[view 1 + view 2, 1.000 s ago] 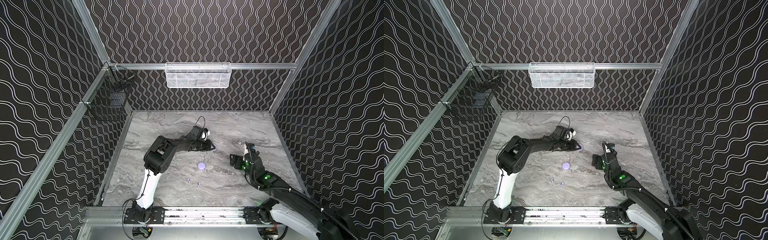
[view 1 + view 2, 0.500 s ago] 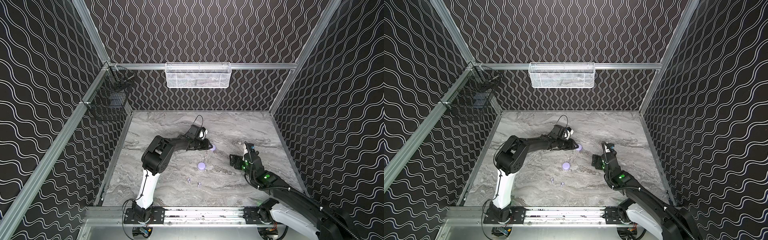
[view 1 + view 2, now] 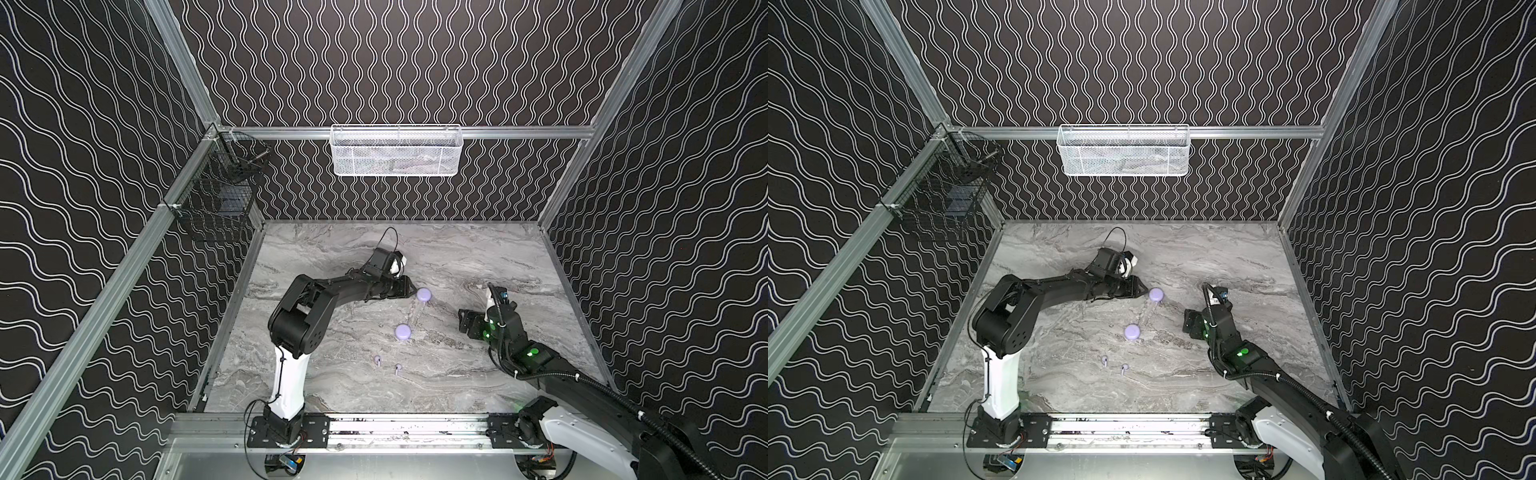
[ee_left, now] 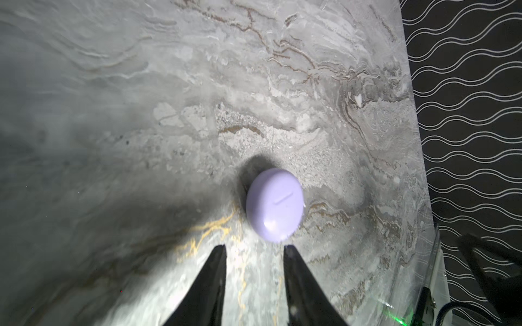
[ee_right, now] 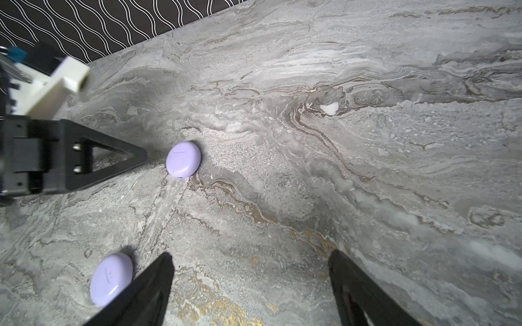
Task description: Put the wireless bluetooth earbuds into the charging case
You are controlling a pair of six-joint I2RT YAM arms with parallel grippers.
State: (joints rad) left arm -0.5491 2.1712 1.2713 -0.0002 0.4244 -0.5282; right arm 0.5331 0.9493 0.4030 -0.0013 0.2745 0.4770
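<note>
Left wrist view has your left gripper (image 4: 254,248) empty, jaws only narrowly apart, just short of the closed charging case (image 4: 274,205); push on and it may skid away; right gripper (image 5: 251,254) gapes wide, empty; two earbuds (image 3: 377,358) lie loose, well apart from it.

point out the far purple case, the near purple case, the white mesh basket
far purple case (image 3: 424,294): in a top view, centre of its top
near purple case (image 3: 402,331): in a top view, centre of its top
white mesh basket (image 3: 396,160): in a top view, front mesh wall
</note>
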